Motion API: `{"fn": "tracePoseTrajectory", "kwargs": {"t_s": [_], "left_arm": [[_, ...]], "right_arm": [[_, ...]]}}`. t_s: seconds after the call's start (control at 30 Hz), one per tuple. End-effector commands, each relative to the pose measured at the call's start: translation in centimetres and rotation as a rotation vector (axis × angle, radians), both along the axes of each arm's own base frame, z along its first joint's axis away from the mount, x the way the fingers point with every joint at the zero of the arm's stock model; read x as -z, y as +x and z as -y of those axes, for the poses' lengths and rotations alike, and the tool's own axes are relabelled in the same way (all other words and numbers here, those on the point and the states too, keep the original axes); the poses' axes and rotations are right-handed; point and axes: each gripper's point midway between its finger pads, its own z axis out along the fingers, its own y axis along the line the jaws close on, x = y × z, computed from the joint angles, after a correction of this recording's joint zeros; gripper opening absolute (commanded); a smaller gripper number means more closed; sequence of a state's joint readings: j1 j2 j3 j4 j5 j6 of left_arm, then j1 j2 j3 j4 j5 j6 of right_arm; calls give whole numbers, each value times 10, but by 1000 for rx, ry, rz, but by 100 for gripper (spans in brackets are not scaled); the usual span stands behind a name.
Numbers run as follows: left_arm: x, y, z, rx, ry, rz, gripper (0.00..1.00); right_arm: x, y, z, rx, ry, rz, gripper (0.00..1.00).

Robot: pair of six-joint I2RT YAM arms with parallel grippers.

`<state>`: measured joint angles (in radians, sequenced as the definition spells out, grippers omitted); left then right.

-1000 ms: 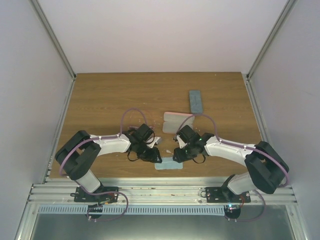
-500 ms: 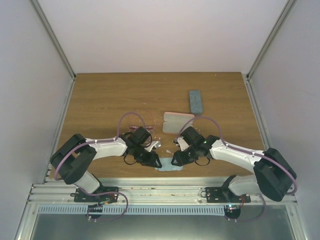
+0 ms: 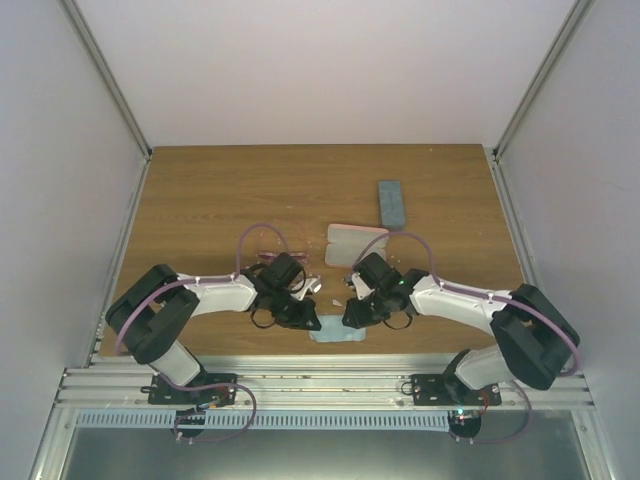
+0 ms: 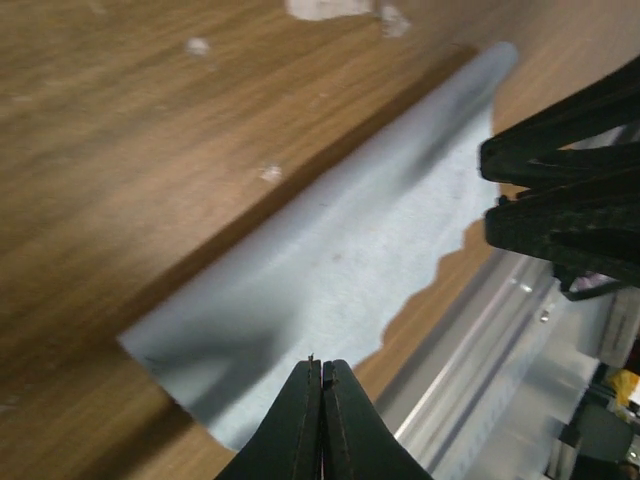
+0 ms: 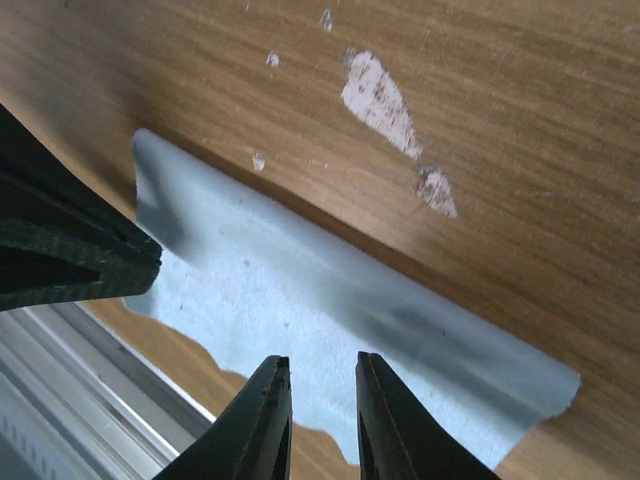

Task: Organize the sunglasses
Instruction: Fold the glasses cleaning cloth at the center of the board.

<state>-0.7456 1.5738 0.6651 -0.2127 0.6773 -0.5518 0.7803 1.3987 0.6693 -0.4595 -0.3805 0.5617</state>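
Both arms reach low over the light blue cloth [image 3: 335, 334] at the near edge of the table [image 3: 200, 200], and neither wrist camera shows any sunglasses, only cloth and bare wood. The left end effector [image 4: 322, 368] has its jaws pressed flat together with nothing visibly between them, tips poised over the cloth's scalloped near edge. The right end effector [image 5: 320, 362] stands a narrow gap apart, also empty, and cloth shows through the gap. The two face each other from opposite ends of the cloth, whose long axis runs left to right along the table edge. From above, a small pinkish shape [image 3: 268, 258] just behind the left wrist may be the pink-framed sunglasses. It is half lost under that arm's looping cable, and I cannot tell its long axis or whether it is folded. If that is the pair, it lies farther back on the table than either end effector, and the left arm is the nearer one. The black-framed pair cannot be picked out, as dark loops beside both wrists could equally be cabling. The pink case [image 3: 355, 243] sits just behind the right wrist, and the blue-grey case [image 3: 392, 202] is farther back still.
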Motion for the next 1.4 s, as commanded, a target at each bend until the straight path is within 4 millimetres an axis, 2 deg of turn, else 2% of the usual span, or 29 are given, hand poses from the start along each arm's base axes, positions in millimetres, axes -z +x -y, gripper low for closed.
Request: {"fn": "tracePoseTrajectory", "kwargs": {"t_s": [0.0, 0.1, 0.2, 0.37, 0.43, 0.5, 0.6, 0.67, 0.77, 0.93, 1.13, 1.37], "left_arm": [[13, 18, -4, -71, 90, 47, 4], [21, 32, -15, -145, 177, 86, 3], [20, 44, -17, -197, 206, 117, 3], [28, 49, -28, -237, 278, 131, 2], [22, 53, -26, -229, 268, 166, 2], [-4, 59, -14, -202, 180, 241, 2], [-33, 61, 5, -150, 55, 290, 5], [-37, 60, 13, -130, 19, 278, 5], [-27, 59, 17, -131, 17, 240, 5], [-8, 60, 16, -148, 60, 203, 4], [13, 61, 4, -181, 151, 174, 3], [28, 63, -13, -259, 251, 156, 2]], "right_arm": [[2, 16, -9, 44, 7, 41, 19], [13, 18, 0, 71, -55, 41, 19], [26, 27, 23, 143, -163, 59, 19], [26, 43, 47, 235, -276, 128, 21], [21, 50, 59, 274, -340, 162, 21], [10, 58, 63, 298, -375, 199, 25], [-11, 63, 49, 279, -314, 242, 32], [-20, 61, 30, 237, -231, 236, 34], [-24, 52, 2, 172, -113, 199, 34], [-10, 40, -17, 135, -66, 131, 29], [11, 33, -17, 113, -99, 88, 27], [29, 39, 5, 174, -244, 99, 27]]}}
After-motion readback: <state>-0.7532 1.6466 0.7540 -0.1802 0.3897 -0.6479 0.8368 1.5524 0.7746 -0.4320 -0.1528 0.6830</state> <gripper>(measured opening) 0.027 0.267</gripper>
